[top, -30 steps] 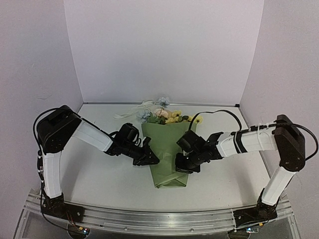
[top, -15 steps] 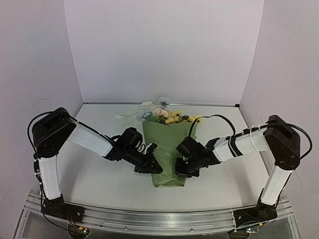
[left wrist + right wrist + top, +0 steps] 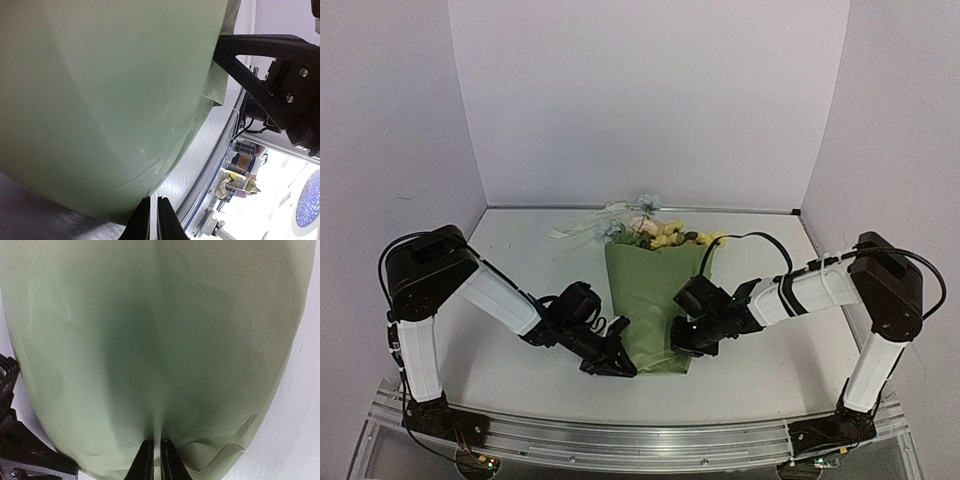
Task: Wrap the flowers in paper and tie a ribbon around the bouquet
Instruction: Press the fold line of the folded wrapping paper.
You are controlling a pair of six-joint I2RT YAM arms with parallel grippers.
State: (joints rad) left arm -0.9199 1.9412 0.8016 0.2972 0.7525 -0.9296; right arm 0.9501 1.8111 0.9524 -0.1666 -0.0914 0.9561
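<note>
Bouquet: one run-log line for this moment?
paper: folded cone around flowers | left gripper: shut at paper's near corner | right gripper: shut on paper's near edge | ribbon: loose beside flowers, untied

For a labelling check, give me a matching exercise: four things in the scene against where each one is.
Things: 1 flowers; 2 ribbon; 3 left gripper; 4 right gripper.
Places: A pinching the right edge of the paper; B lying beyond the paper, left of the blooms; C sticking out of the paper's far end; D pinching the paper's near left corner.
Pairs: 1-C, 2-B, 3-D, 4-A.
</note>
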